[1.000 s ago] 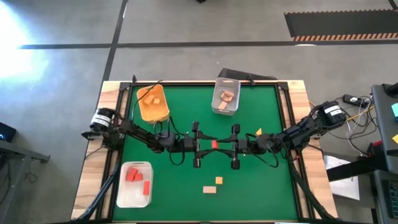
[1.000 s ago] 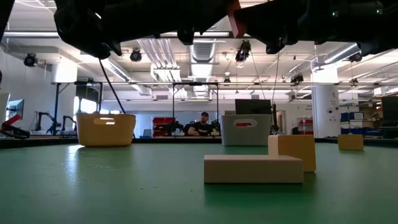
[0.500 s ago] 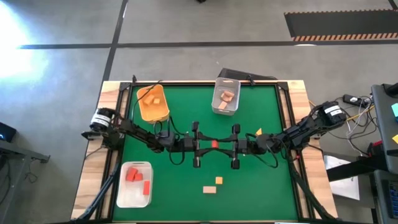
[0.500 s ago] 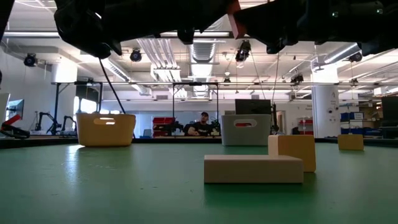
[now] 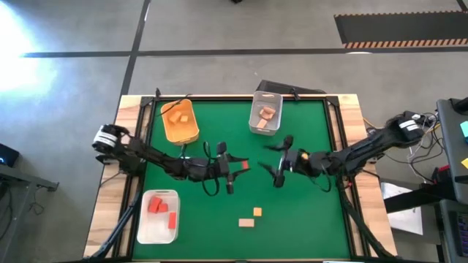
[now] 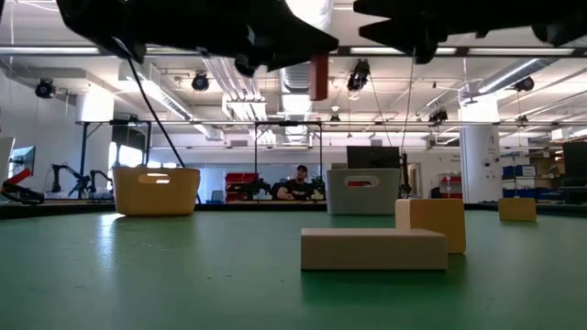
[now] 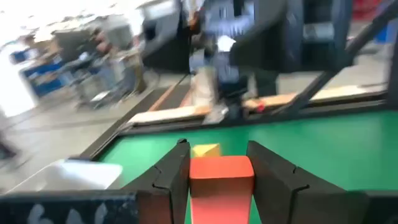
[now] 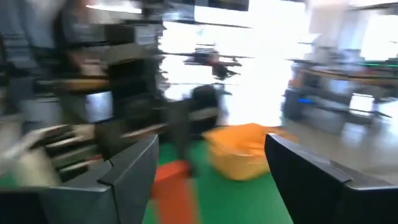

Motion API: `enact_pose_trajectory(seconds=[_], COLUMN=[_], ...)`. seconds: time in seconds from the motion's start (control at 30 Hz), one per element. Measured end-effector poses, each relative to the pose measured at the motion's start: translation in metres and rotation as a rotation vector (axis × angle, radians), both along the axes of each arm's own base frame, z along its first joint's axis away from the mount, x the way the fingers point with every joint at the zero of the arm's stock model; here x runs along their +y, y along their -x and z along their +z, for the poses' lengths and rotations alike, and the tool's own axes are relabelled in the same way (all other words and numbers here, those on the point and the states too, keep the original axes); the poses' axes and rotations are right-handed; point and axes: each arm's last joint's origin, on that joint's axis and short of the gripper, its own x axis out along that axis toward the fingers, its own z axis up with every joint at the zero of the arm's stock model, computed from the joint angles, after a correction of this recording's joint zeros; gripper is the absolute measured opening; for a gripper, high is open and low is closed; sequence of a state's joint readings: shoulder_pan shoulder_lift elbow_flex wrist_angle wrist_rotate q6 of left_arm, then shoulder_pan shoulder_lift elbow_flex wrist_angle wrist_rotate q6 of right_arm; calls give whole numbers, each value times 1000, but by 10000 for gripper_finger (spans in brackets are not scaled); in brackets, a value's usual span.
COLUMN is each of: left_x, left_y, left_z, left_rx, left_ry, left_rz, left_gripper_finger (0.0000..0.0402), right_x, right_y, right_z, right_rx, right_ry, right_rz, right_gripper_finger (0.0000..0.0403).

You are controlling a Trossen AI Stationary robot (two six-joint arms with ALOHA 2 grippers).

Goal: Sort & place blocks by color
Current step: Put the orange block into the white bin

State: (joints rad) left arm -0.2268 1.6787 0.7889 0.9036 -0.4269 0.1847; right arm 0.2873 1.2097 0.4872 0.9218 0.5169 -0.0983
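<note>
The two grippers, met over the green surface point(image 5: 219, 212) a second ago, are now drawn apart. The small red rectangular block point(image 7: 221, 177) is held by the left gripper point(image 5: 238, 166) fingers above mid-surface. The right gripper point(image 5: 274, 164) fingers are spread wide, nothing held.

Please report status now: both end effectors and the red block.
Left end effector shut on red block, mid-table, raised. Right end effector open, empty. Nothing between.
</note>
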Motion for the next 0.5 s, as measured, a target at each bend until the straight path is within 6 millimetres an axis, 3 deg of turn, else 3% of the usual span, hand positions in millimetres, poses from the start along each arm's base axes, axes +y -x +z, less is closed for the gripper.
enact_pose_trajectory(seconds=[0.1,0.23,0.33,0.5], left_x=[-1,-3,-10,-32], left_y=[8,17,35,82], left_z=[9,20,28,64], left_rx=[43,126,409,883], left_ry=[28,121,234,593], left_rz=[50,62,21,97], left_gripper_finger=[117,117,117,117], right_x=[-5,-2,0,0], right_y=[9,16,18,15], right_z=[20,31,27,15], right_rx=[57,186,277,334], right_ry=[6,-12,-48,-37], right_rz=[-93,100,157,132], right_gripper_finger=[281,265,250,231])
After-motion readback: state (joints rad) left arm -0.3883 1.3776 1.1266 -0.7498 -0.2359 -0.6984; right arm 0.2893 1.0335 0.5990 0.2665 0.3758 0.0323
